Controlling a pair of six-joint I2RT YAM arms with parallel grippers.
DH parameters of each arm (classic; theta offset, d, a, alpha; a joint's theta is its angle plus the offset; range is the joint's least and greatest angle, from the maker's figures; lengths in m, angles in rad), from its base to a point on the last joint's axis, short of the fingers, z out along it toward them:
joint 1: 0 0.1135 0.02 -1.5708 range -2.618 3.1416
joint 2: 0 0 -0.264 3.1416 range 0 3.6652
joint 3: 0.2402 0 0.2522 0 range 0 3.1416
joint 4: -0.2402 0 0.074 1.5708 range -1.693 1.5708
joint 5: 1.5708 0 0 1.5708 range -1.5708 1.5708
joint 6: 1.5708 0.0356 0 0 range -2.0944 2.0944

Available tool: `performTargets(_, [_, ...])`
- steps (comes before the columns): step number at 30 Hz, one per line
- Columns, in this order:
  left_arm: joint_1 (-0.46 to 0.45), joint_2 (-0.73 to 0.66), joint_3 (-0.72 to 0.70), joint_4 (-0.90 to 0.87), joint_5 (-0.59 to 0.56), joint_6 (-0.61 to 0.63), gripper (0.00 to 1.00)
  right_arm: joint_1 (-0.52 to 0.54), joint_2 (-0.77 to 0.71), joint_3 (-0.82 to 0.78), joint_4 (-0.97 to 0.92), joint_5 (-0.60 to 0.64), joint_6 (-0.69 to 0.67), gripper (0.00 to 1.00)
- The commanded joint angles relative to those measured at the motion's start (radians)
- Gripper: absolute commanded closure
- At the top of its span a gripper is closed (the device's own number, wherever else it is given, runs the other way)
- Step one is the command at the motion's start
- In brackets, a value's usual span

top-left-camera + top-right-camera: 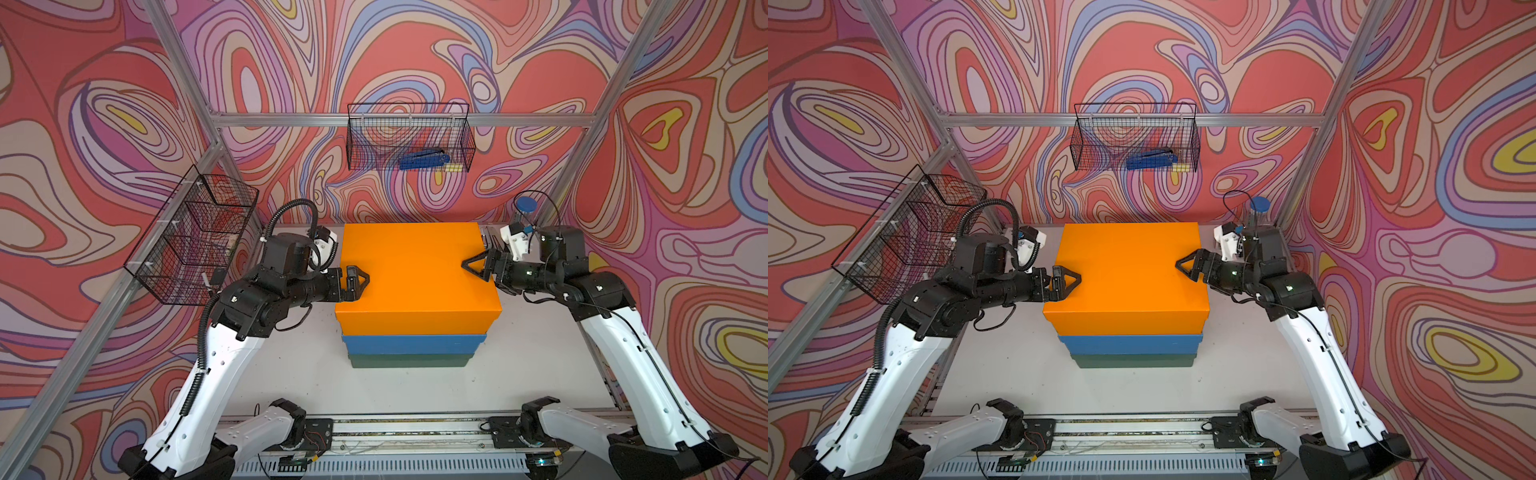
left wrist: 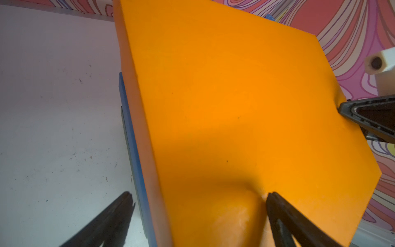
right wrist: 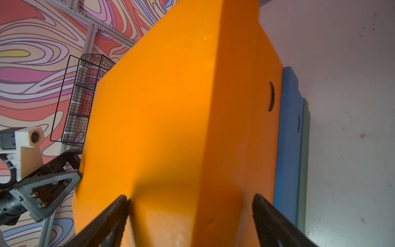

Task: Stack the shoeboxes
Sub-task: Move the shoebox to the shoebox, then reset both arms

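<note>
At the two short ends of the orange box (image 1: 415, 270), both pairs of jaws stand spread wide and grip nothing. On the left jaws, the upper finger (image 2: 277, 211) rests on the lid beside a shallow dent, and the lower finger (image 2: 111, 220) hangs clear of the wall. On the right jaws, one finger (image 3: 115, 216) touches the lid at a similar dent. Whether its partner (image 3: 271, 216) touches the end wall I cannot tell.

Those dents suggest thin, hollow cardboard: probably light, firm along the edges, soft in the middle of a panel. The matte skin should not slip much. The box looks too broad for one pair of jaws, so the likely hold is two arms at opposite ends, pinching rim and wall together so the lid cannot lift away. A curved finger slot (image 3: 271, 96) marks the end wall.

The orange box sits on the blue box (image 1: 411, 344), which sits on the green box (image 1: 409, 360), mid-table (image 1: 316, 374), edges roughly aligned. The stack looks done.

No brand, label or writing shows on any box.
</note>
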Motion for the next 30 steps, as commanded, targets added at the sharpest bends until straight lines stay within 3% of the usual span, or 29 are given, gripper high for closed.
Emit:
performTargets(1, [0.002,-0.004,0.035,-0.049,-0.033,0.027,0.0,0.008,0.003,0.028,-0.011,0.018,-0.027,0.06])
performTargets(7, [0.057,-0.006,0.059,-0.044,0.014,0.02,0.0,0.007,0.012,0.067,-0.019,0.028,-0.048,0.04])
performTargets(11, [0.141,-0.011,0.07,-0.03,0.055,0.029,0.0,-0.019,0.03,0.111,-0.037,0.025,-0.077,0.03])
performTargets(14, [0.223,0.001,0.08,-0.02,0.124,0.044,0.0,-0.098,0.068,0.161,-0.055,-0.027,-0.119,0.02])
performTargets(18, [0.287,0.033,0.079,0.006,0.116,0.083,0.0,-0.259,0.135,0.222,-0.05,-0.125,-0.172,0.02])
performTargets(21, [0.372,0.053,0.031,0.077,0.151,0.085,0.0,-0.345,0.202,0.265,-0.05,-0.123,-0.217,0.02])
performTargets(27, [0.55,0.092,-0.129,0.202,0.137,0.101,0.0,-0.41,0.296,0.228,0.011,0.29,-0.284,0.02])
performTargets(30, [0.565,0.088,-0.274,0.329,-0.008,0.119,0.0,-0.413,0.287,0.066,0.172,0.504,-0.335,0.02])
